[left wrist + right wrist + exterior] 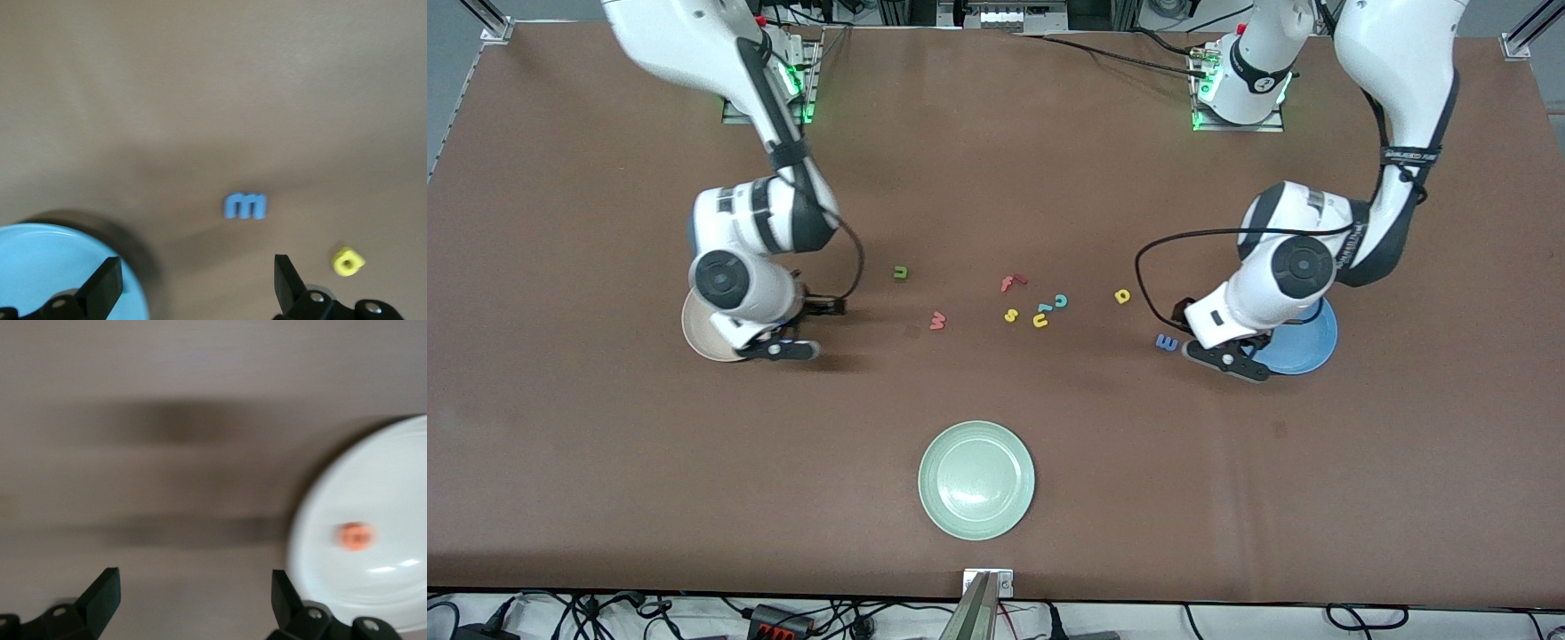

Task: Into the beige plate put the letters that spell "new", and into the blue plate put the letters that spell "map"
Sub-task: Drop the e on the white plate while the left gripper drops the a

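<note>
1. Both sets of fingers are spread and empty: left gripper (193, 283) over the blue plate (1303, 351) rim, right gripper (193, 603) beside the beige plate (373, 540), which holds the orange e (355, 536).
2. Blue m (1167, 342) lies on the bench just beside the blue plate; a descending finger could nudge it away.
3. Near the bench's middle, the teal a (1043, 308) lies close to the yellow u (1040, 321), so a grab there could catch the wrong letter.

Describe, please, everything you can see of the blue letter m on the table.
The blue m is a small, flat letter that looks like foam, in a mid blue. It lies flat on the brown table, apart from the blue plate and beside it, toward the right arm's end. The yellow p lies farther from the front camera. Nothing touches the m; the open left gripper hovers over the plate's edge.
</note>
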Controlling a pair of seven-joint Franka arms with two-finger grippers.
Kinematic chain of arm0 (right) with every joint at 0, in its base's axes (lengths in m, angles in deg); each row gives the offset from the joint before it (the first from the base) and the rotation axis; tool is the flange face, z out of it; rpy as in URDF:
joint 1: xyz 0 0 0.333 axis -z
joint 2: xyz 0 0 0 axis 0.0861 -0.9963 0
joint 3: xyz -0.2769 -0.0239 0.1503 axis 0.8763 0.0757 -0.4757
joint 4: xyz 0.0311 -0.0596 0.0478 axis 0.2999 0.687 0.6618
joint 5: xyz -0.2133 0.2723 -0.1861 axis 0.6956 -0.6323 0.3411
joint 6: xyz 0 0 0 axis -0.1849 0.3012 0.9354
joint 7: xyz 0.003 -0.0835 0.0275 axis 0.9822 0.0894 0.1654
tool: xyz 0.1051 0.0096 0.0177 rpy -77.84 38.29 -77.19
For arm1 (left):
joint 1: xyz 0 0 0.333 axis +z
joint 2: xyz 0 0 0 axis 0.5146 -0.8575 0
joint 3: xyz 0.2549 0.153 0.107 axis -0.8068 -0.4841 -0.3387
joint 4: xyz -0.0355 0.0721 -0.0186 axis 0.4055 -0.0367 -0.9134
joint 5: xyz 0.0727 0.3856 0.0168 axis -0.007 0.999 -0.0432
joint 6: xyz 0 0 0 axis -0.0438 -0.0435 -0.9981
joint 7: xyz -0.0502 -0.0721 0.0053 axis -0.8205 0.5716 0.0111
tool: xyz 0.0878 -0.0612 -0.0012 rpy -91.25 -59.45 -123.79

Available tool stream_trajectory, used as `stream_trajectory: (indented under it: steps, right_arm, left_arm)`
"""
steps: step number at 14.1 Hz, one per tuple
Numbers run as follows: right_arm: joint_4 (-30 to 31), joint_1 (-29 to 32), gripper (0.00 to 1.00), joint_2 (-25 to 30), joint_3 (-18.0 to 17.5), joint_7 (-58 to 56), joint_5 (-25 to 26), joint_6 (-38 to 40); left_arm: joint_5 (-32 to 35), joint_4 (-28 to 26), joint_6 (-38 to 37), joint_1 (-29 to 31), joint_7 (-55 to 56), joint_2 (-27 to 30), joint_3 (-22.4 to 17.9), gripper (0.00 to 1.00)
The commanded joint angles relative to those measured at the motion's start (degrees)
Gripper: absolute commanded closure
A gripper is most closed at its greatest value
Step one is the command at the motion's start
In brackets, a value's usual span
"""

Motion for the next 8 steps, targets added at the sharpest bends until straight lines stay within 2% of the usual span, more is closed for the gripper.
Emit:
stream_trajectory:
  steps: [1,3,6,8]
  right_arm:
    - [1.2,-5.8,0.00,0.0,0.7,6.8,-2.9,-3.4]
    - [2.4,-9.4,0.00,-0.5,0.7,11.0,-4.7,-6.2]
    - [7.2,-12.4,0.04,-0.8,0.6,12.5,-4.8,-13.3]
    - [8.0,-14.1,0.06,-1.5,0.6,15.3,-4.8,-14.8]
  left_arm:
    - [0.3,2.2,-0.7,0.2,13.0,-2.4,0.3,0.00]
    - [0.3,2.8,-1.1,0.0,19.0,-3.1,0.4,0.00]
    - [0.2,5.4,-1.8,-0.2,19.3,-4.0,0.4,0.00]
    - [0.2,9.6,-5.3,0.2,19.0,-5.5,0.4,0.00]
